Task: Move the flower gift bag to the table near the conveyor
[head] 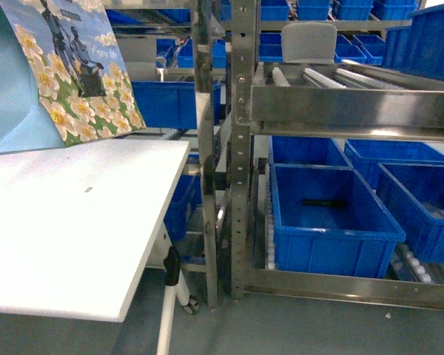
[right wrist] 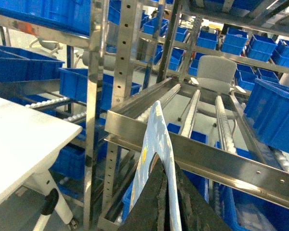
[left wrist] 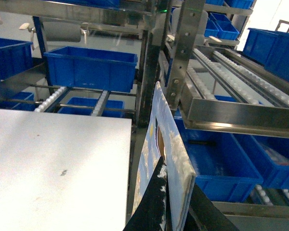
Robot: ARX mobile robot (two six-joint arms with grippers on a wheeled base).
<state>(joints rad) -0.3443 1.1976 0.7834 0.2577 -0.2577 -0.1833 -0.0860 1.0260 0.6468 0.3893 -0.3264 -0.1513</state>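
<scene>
At ten o'clock in the head view, a flower gift bag [head: 74, 74] hangs above the white counter [head: 74, 222].
Both wrist views show dark pincer fingers clenched on a thin printed panel, left pincer [left wrist: 166, 202] and right pincer [right wrist: 166, 202], apparently carrying it by its top edge; the roller conveyor [head: 355, 89] sits at two o'clock.

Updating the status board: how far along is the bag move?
Done: the bag is off the conveyor and still held in the grippers. In hand: the left gripper and right gripper are each shut on an edge of it. Left: set it down and release. I can't tell whether its base touches the table.
</scene>
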